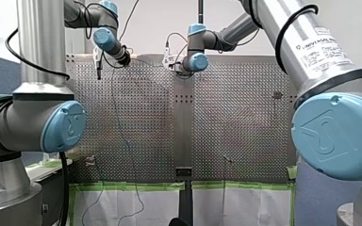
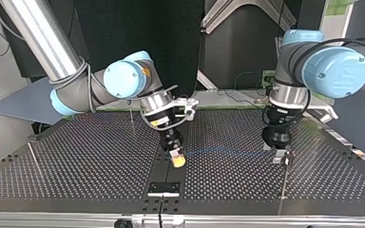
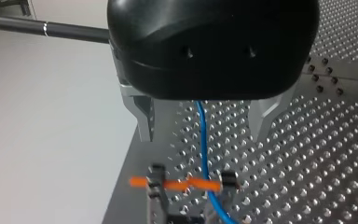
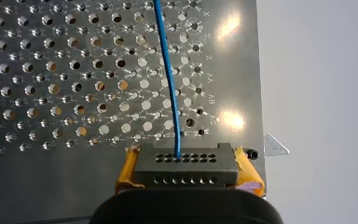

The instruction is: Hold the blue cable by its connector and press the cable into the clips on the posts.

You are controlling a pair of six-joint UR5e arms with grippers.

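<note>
Connector [image 4: 186,169] near table [image 4: 242,70] edge

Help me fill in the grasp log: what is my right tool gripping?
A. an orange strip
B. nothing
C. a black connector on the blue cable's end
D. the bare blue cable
C: in the right wrist view the black connector sits clamped between the yellow pads of my right tool, with the blue cable running out of it.
</note>
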